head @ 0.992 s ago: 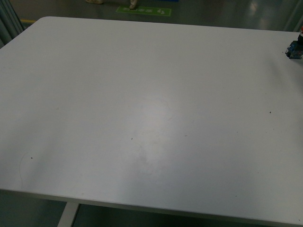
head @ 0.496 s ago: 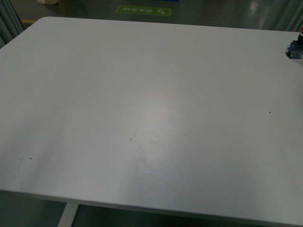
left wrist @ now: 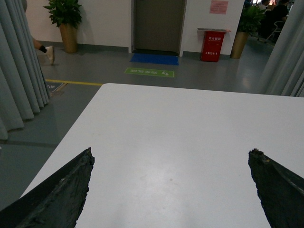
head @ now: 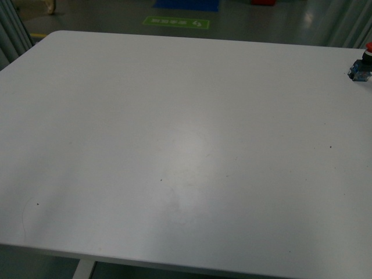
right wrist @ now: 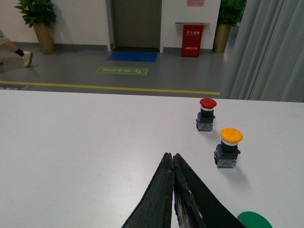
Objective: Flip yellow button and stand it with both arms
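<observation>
The yellow button (right wrist: pixel 229 148) shows only in the right wrist view. It stands upright on the white table (right wrist: pixel 85 142), orange-yellow cap on top and blue-clear block below. My right gripper (right wrist: pixel 172 156) is shut with nothing in it, its tips a short way from the button and not touching it. My left gripper (left wrist: pixel 171 154) is open over bare tabletop (left wrist: pixel 190 123), with nothing between its fingers. Neither arm appears in the front view, and the yellow button is out of that view.
A red-capped button (right wrist: pixel 206 115) stands upright just beyond the yellow one; it also shows at the table's far right edge (head: pixel 361 70). A green disc (right wrist: pixel 254 220) lies near the right gripper. Grey curtains (left wrist: pixel 19 80) hang beside the table.
The front view has shifted, so the table's far edge and the red-capped button sit lower in the picture. A foot still shows on the floor beyond the table, now further left.
</observation>
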